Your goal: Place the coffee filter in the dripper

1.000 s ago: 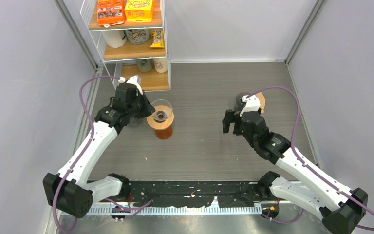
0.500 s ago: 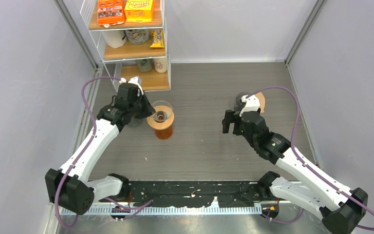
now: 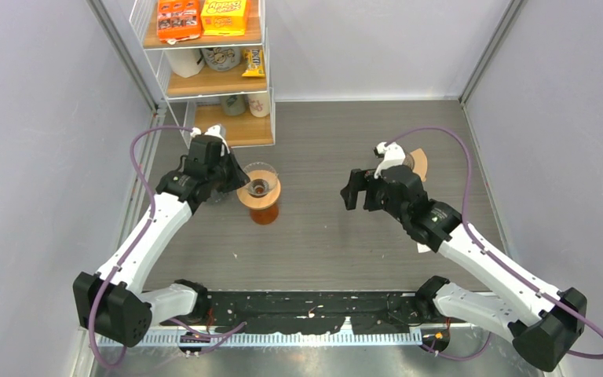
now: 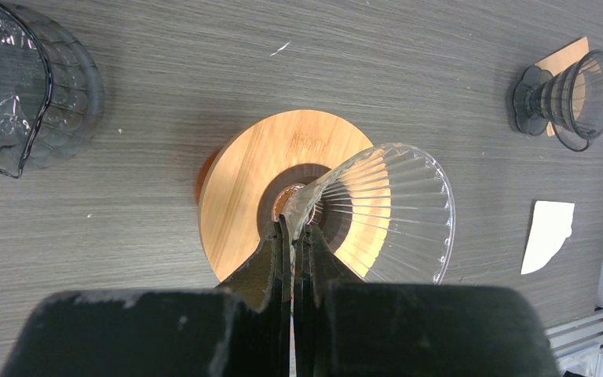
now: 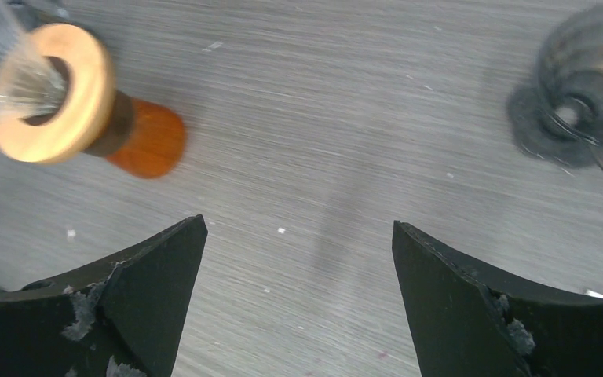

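Observation:
A clear ribbed glass dripper (image 4: 385, 212) sits tilted in a round wooden collar (image 4: 243, 181) on an amber base (image 3: 264, 214). My left gripper (image 4: 294, 224) is shut on the dripper's near wall; in the top view it (image 3: 239, 179) is at the dripper's left side. A white paper filter (image 4: 548, 236) lies flat on the table to the right, mostly hidden under my right arm in the top view (image 3: 422, 248). My right gripper (image 5: 298, 228) is open and empty above bare table, between the dripper (image 5: 51, 94) and the right side; it also shows in the top view (image 3: 351, 191).
A dark glass dripper (image 4: 569, 98) stands beside a brown paper filter (image 3: 418, 161) at the back right. A clear glass vessel (image 4: 16, 86) stands left of the wooden collar. A wire shelf (image 3: 212, 71) with boxes and cups stands at the back left.
My right gripper has swung left and away from the dark dripper toward the table's middle, still open. My left gripper has stayed at the clear dripper.

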Action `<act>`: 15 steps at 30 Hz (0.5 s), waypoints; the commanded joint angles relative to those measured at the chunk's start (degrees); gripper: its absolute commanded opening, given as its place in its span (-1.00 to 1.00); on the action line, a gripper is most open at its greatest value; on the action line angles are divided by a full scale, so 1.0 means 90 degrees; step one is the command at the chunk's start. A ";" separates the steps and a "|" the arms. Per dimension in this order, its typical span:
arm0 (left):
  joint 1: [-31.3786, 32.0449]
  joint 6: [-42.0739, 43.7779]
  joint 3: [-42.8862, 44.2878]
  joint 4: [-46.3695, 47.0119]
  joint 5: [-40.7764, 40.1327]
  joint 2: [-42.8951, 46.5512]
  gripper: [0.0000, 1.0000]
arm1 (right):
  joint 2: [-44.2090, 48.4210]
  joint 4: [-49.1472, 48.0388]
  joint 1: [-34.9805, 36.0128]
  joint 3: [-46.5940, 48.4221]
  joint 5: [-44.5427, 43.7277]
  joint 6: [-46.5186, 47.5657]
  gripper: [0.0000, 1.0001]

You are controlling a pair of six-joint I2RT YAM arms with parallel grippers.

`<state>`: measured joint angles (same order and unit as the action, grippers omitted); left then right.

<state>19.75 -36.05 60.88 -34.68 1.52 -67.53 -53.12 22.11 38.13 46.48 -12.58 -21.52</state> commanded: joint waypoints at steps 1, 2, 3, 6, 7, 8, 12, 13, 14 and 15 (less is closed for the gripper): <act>-0.0036 -0.0081 -0.0234 0.0049 0.0086 0.0023 -1.00 | -0.0320 -0.0646 0.0036 0.0661 0.1042 -0.0246 0.90; -0.0036 -0.0085 -0.0250 0.0056 0.0086 0.0029 -1.00 | -0.0465 -0.0788 0.0103 0.0792 0.1209 -0.0270 0.90; -0.0036 -0.0086 -0.0272 0.0056 0.0073 0.0022 -1.00 | -0.0543 -0.0851 0.0150 0.0861 0.1254 -0.0315 0.90; -0.0046 -0.0086 -0.0330 0.0054 0.0038 0.0013 -1.00 | -0.1064 -0.1030 0.0528 0.1381 0.1224 -0.0329 0.90; -0.0046 -0.0077 -0.0371 0.0068 0.0044 0.0023 -1.00 | -0.1194 -0.1021 0.0611 0.1507 0.1169 -0.0331 0.90; -0.0046 -0.0076 -0.0419 0.0073 0.0041 0.0023 -1.00 | -0.1492 -0.0984 0.0784 0.1794 0.1035 -0.0314 0.90; -0.0046 -0.0059 -0.0577 0.0130 0.0108 0.0051 -1.00 | -0.2393 -0.0888 0.1186 0.2625 0.0637 -0.0373 0.91; -0.0046 -0.0052 -0.0593 0.0134 0.0114 0.0060 -1.00 | -0.2532 -0.0886 0.1282 0.2754 0.0585 -0.0383 0.92; -0.0046 -0.0043 -0.0603 0.0125 0.0114 0.0061 -1.00 | -0.2822 -0.0877 0.1320 0.3016 0.0566 -0.0390 0.95; -0.0046 -0.0038 -0.0620 0.0117 0.0110 0.0068 -1.00 | -0.2957 -0.0866 0.1388 0.3145 0.0528 -0.0396 0.96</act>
<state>19.44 -37.12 57.87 -30.87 2.31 -66.11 -75.16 16.01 48.60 68.40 -5.15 -24.21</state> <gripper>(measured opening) 0.044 0.967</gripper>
